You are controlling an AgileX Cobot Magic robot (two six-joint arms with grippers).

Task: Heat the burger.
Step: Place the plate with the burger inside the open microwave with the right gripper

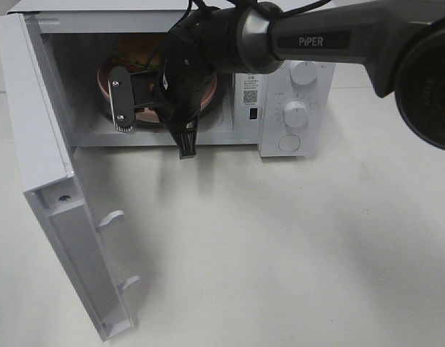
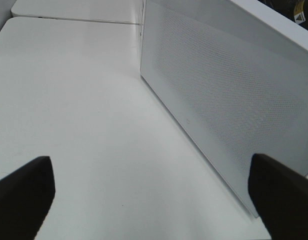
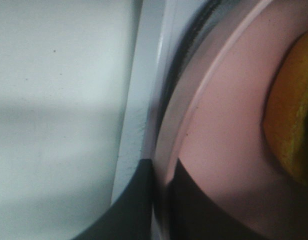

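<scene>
burger point(image 1: 139, 52): rests on the pink plate inside the open microwave, left of the cavity's middle. In the high view the gripper body hides most of it, and only a golden-brown top with a trace of green shows.
pink plate point(image 3: 229, 125): lies flat on the cavity floor, with its near rim just beside the white sill point(image 3: 139, 100).
right gripper point(image 3: 161, 205): the dark fingers are pressed together on the plate's near rim, one above it and one below. It touches nothing else.
right arm point(image 1: 331, 40): reaches in from the right across the microwave front. "PiPER" is printed in white on its grey sleeve.
microwave point(image 1: 316, 137): white, standing at the far side of the table.
sticker point(image 1: 252, 90): sits on the front frame right of the cavity, bearing a square code and print too small to read.
dials point(image 1: 304, 72): two white knobs, one above the other, over a round button. The markings around them are illegible.
door point(image 1: 35, 108): swung wide to the left and near side, with two latch hooks point(image 1: 110, 219) on its inner edge.
left gripper point(image 2: 151, 200): the fingers are spread wide and hold nothing. It hovers above the table near the door's perforated outer face.
table point(image 1: 280, 253): plain white.
</scene>
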